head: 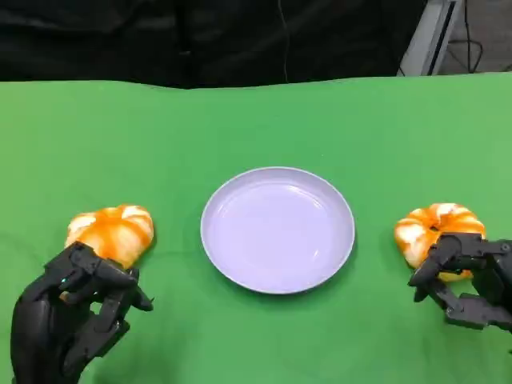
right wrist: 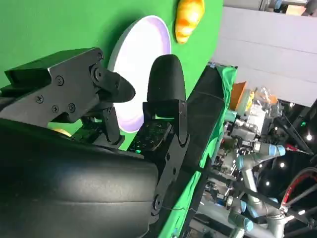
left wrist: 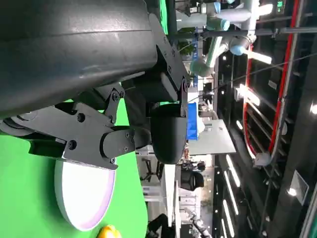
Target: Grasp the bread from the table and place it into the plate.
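Observation:
A round lavender plate point(head: 278, 230) sits mid-table on the green cloth. One orange-and-white bread point(head: 112, 232) lies left of it, and a second bread point(head: 438, 228) lies to its right. My left hand point(head: 72, 316) is just in front of the left bread, fingers bent and nearly together, with nothing held. At the near edge of the right bread, my right hand point(head: 468, 276) holds its fingertips over the cloth without closing on the bread. The left wrist view looks past the left hand point(left wrist: 99, 99) to the plate point(left wrist: 84, 198). Beyond the right hand point(right wrist: 99, 124), the right wrist view shows the plate point(right wrist: 141, 64) and the far bread point(right wrist: 189, 17).
Green cloth point(head: 256, 120) covers the table to its far edge, with a black backdrop behind. Open cloth lies between each bread and the plate. The wrist views show lab equipment and other robot arms point(right wrist: 247, 163) beyond the table.

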Controlling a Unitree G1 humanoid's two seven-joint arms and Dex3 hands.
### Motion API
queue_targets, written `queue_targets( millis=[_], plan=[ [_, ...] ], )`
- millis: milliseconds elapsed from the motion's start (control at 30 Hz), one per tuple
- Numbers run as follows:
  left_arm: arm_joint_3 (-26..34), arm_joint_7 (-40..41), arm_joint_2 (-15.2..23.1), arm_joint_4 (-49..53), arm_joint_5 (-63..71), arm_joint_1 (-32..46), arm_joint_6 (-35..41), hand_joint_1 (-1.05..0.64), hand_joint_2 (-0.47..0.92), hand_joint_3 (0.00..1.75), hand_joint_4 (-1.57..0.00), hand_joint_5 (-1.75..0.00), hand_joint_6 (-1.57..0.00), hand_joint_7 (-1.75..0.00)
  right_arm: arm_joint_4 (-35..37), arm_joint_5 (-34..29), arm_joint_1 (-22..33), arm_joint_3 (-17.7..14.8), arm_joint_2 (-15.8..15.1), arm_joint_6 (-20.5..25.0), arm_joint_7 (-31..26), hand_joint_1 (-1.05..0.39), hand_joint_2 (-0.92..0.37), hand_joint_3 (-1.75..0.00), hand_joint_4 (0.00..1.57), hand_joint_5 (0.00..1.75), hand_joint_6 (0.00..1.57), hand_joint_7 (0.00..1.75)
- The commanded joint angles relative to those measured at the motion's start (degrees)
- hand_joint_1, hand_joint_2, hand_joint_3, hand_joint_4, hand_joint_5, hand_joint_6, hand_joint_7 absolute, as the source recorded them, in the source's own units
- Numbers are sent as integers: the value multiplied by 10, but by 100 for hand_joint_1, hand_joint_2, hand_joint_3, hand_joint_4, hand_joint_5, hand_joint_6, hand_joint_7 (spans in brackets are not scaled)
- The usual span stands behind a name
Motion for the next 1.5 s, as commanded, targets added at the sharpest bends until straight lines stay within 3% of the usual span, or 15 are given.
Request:
queue_targets(
  millis=[33,500,567,633,1100,1133,1200,1233,1500],
  plan=[
    [0,-4,3,-13,-9,4,7,-8,92,51,-86,-153,-83,-121,-5,6,-1,-4,-7,3,-2,7,-69,-84,87,139,93,100],
    [4,-15,9,2,-2,-4,-10,-9,92,50,-82,-148,-81,-115,-1,5,-3,-5,-8,3,-3,8,-69,-83,87,138,93,100],
    [7,-11,8,5,-1,-7,-14,-8,92,44,-82,-113,-94,-66,1,4,-3,-5,-9,0,-3,7,-69,-84,88,139,93,100],
    [9,-10,8,6,1,-8,-17,-7,92,42,-82,-104,-99,-51,2,3,-3,-5,-10,-2,-3,7,-69,-84,88,139,93,100],
    [13,-3,6,17,12,-12,-32,-8,92,40,-82,-95,-104,-34,5,7,-5,-6,-10,-5,3,8,-67,-88,87,140,92,100],
    [21,16,10,38,52,-24,-70,-8,92,39,-82,-95,-104,-33,6,4,-6,-6,-10,-7,0,8,-67,-88,86,141,92,100],
    [32,47,14,72,107,-42,-125,-23,92,31,-77,-49,-91,-10,11,4,-10,-7,-10,-12,-1,9,-66,-91,87,142,92,103],
    [35,57,15,84,122,-48,-141,-25,92,30,-77,-40,-89,-6,13,4,-11,-8,-10,-14,-1,9,-65,-94,87,142,92,104],
    [35,111,25,116,167,-60,-175,-27,92,28,-81,-23,-81,0,17,8,-13,-8,-10,-11,2,8,-63,-99,87,143,91,106]
  ],
)
